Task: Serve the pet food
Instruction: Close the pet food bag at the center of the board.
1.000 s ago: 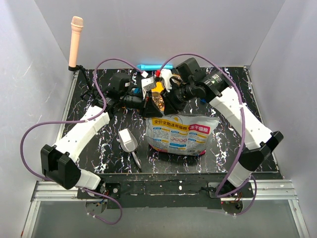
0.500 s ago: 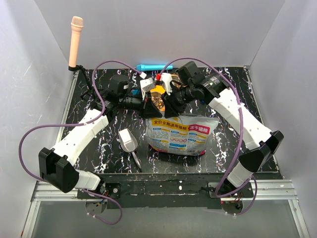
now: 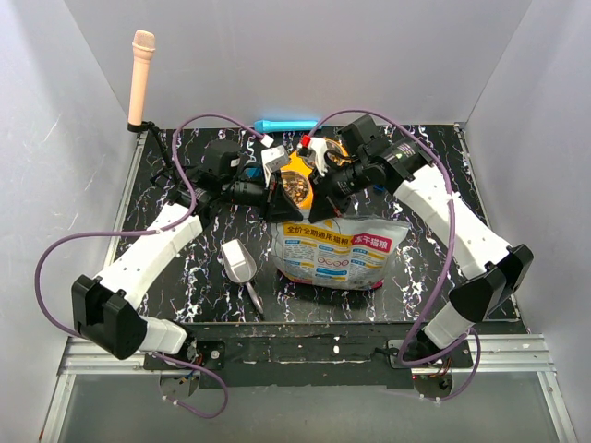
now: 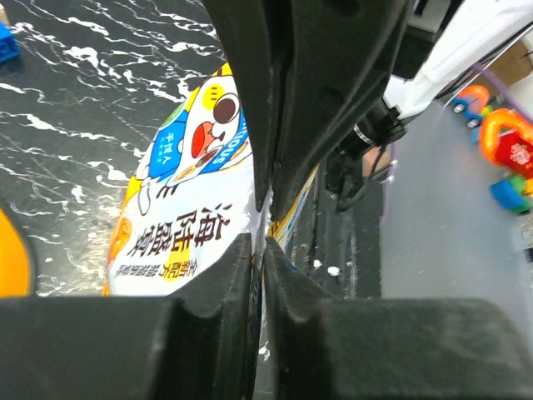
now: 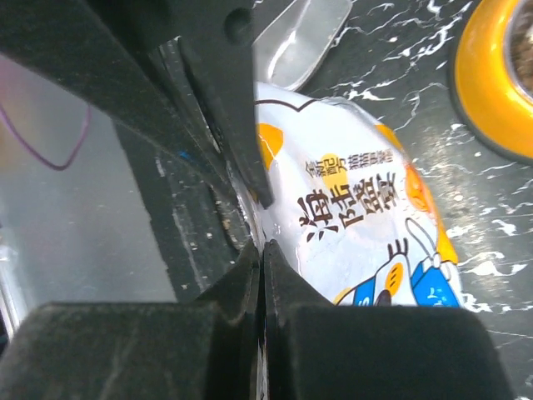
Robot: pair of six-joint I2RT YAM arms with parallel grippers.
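Step in hand, as judged: bag opening. The foil bag (image 3: 332, 251) is standing upright mid-table, print in view. Its top edge is pinched by both arms. The left gripper (image 4: 260, 246) is nearly closed on the thin edge. The right gripper (image 5: 261, 250) is fully closed on that edge, and the two are set almost tip to tip.

The pet food (image 3: 297, 191) is seen as a brown patch just behind the bag top, between the two grippers and in the yellow bowl (image 5: 500, 79). It sits in the bowl, not in the bag mouth. A speckled brown fill is seen inside the bowl rim in the right wrist view.

Next move, as judged:
- The two pinch points should be drawn apart so the mouth is spread or torn.
- Foil is slippery, so the grip could be lost and the bag dragged.
- The scoop (image 3: 238, 261) is lying free just left of the bag and will probably be needed afterwards.

Surface: a black white-veined table (image 3: 208, 300), glossy. Room: plain white walls on three sides. A microphone (image 3: 141, 78) is mounted at the far-left corner, and a blue item (image 3: 282, 124) is lying at the far edge.
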